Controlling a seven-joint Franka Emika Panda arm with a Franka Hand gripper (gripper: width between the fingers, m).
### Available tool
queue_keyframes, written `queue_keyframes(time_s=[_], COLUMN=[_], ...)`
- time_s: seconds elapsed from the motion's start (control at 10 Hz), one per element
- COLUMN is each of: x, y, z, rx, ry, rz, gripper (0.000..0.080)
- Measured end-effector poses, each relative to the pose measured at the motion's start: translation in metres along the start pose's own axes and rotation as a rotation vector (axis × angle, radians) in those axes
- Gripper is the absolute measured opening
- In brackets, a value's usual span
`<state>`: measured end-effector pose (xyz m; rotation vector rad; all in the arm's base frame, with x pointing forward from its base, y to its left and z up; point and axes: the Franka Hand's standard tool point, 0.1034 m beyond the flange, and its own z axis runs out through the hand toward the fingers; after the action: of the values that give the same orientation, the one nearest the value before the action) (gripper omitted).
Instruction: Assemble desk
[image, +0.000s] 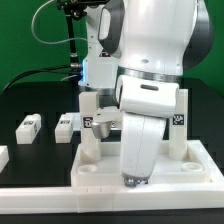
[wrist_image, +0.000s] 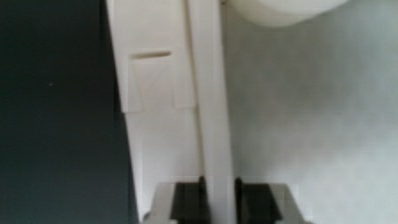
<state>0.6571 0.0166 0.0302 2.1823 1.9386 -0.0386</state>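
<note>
Black table (image: 20, 95), tool (image: 133, 180) clenched on front rim of tabletop (image: 55, 185), loose legs (image: 28, 125) at exterior view's left

White glossy rounded arm (image: 150, 45), dark grey joint band (image: 150, 73), black cables (image: 44, 28), hand (wrist_image: 221, 205) with black fingers (wrist_image: 178, 205).

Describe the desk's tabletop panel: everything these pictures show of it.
The tabletop panel is a white, plastic-looking rectangle lying flat on the black table. It has a raised rim, and round sockets show at its near corners. At its far corners stand the left leg post and the right leg post, both upright. The gripper reaches down at its near edge. In the wrist view the jaws sit closed astride a thin rim wall. The arm hides its middle.
</note>
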Motion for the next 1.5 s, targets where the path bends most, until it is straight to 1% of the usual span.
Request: queue_keyframes(time_s=[0.1, 0.2, 0.3, 0.4, 0.5, 0.6, 0.7, 0.8, 1.3, 1.4, 1.5], x=[-0.001, -0.001, -0.002, -0.002, -0.003, -0.003, -0.004, -0.004, -0.006, -0.006, -0.008], y=[-0.001, -0.001, -0.001, -0.001, -0.001, -0.001, -0.001, -0.001, 0.0, 0.001, 0.004], z=[0.0, 0.001, 0.001, 0.001, 0.001, 0.001, 0.001, 0.002, 0.002, -0.001, -0.019], rx=[0.002, 0.003, 0.004, 0.004, 0.004, 0.004, 0.004, 0.005, 0.005, 0.007, 0.031], ry=[-0.001, -0.001, -0.001, -0.002, -0.002, -0.002, -0.002, -0.002, -0.003, -0.005, -0.015], rz=[0.001, 0.002, 0.003, 0.004, 0.005, 0.005, 0.006, 0.006, 0.009, 0.014, 0.047], gripper=[0.0091, 0.0267, 0.0267, 0.0451, 0.0578, 0.0578, 0.0635, 0.0647, 0.0649, 0.0649, 0.0649])
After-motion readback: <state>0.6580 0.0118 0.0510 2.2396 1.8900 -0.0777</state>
